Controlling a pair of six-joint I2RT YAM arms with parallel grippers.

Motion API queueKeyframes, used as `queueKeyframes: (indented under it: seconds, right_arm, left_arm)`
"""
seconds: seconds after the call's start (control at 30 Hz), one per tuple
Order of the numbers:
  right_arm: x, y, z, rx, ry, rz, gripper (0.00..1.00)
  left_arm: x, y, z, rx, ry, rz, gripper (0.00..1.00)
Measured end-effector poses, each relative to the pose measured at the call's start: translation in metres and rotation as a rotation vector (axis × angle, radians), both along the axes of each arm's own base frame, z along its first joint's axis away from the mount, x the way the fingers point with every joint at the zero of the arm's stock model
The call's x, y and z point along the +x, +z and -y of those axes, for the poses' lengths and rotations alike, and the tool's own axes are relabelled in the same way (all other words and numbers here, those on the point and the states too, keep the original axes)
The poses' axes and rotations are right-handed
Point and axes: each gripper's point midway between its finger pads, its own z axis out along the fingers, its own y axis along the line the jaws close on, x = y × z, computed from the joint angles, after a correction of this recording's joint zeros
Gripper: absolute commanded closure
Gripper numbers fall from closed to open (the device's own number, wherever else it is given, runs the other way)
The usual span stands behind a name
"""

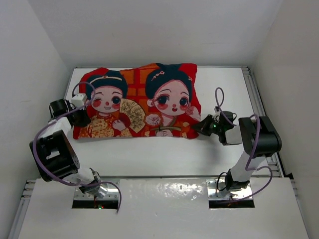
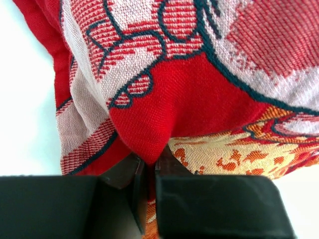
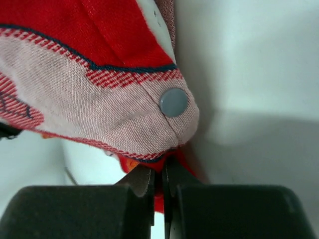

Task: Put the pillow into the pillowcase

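Top view: pillowcase (image 1: 139, 102) lies plump, picture side up, across far half of worktop (image 1: 164, 154), long edges running l-to-r. Far edge sits near back wall and left end near worktop's left edge. Right end stops short of the side rail (image 1: 255, 99), w/ a strip of white between. Wide band of worktop btw the near edge and the arm bases. Left jaws at near-left corner of pillowcase, right jaws at near-right corner. Both arms are bent low, outside the cloth's ends. Left wrist view: left jaws clenched on a fold of red cloth at pillowcase (image 2: 199, 94) lower edge, only a thin slit btw them. White worktop (image 2: 22, 114) shows past the left hem. Right wrist view: right jaws clenched on red hem of pillowcase (image 3: 89, 99), just under a rounded corner w/ grey snap button (image 3: 173, 102). Bare worktop (image 3: 249, 74) to the right of that corner.
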Motion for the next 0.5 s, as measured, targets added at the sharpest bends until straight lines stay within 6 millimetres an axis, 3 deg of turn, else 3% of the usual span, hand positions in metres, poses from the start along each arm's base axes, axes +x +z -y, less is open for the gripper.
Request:
queueKeyframes:
  seconds: [0.33,0.5]
  right_arm:
    - [-0.015,0.033,0.013,0.061,0.005,0.062,1.0]
    - [-0.024,0.04,0.012,0.023,0.034,0.075,1.0]
  left_arm:
    - [0.003,0.001,0.001,-0.025,0.01,0.012,1.0]
    - [0.003,0.014,-0.002,-0.002,0.019,0.043,1.0]
